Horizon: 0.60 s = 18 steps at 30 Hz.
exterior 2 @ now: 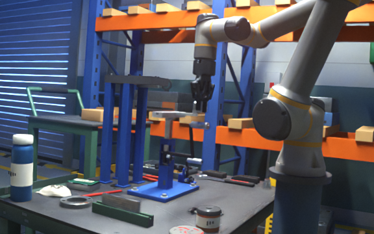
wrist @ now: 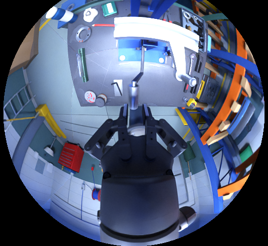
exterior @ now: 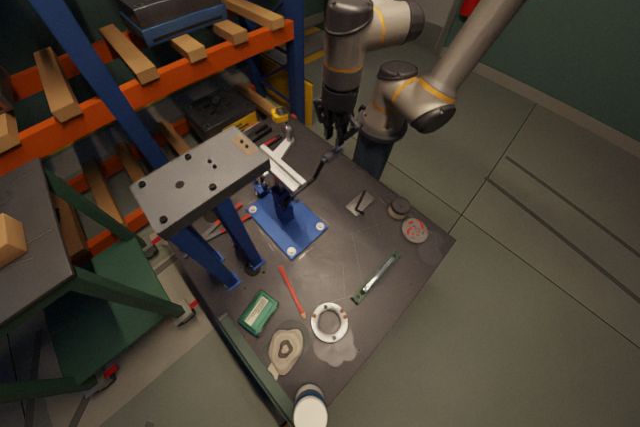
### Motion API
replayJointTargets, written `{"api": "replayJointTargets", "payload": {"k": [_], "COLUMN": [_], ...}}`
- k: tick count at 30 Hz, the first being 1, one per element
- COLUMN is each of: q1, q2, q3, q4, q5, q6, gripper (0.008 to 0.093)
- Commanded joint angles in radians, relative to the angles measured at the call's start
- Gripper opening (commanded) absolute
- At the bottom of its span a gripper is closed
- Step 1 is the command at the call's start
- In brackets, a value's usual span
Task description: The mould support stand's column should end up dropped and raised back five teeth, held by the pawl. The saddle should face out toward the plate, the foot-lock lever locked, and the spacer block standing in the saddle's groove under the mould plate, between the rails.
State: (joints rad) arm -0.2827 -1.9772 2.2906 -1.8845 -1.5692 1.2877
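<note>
The crank handle knob of the mould support stand sticks up on a thin dark arm, just below my gripper. The stand has a blue base plate bolted to the bench, a blue column and a pale saddle on top. The grey mould plate sits on blue rails beside it. I cannot make out the spacer block. My gripper hovers over the knob, partly closed and holding nothing.
The orange and blue pallet rack stands behind the bench. On the bench lie a green case, red pencil, white ring, green rail, hex key, two round tins and a blue bottle.
</note>
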Motion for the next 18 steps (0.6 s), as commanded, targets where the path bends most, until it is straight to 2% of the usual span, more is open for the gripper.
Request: {"api": "replayJointTargets", "payload": {"k": [1,18], "q1": [0.0,0.0], "q2": [-0.002,-0.017], "q3": [-0.004,-0.043], "q4": [0.005,0.059], "q5": [0.0,0.0], "q6": [0.0,0.0], "gripper": [0.0365,0.0365]}}
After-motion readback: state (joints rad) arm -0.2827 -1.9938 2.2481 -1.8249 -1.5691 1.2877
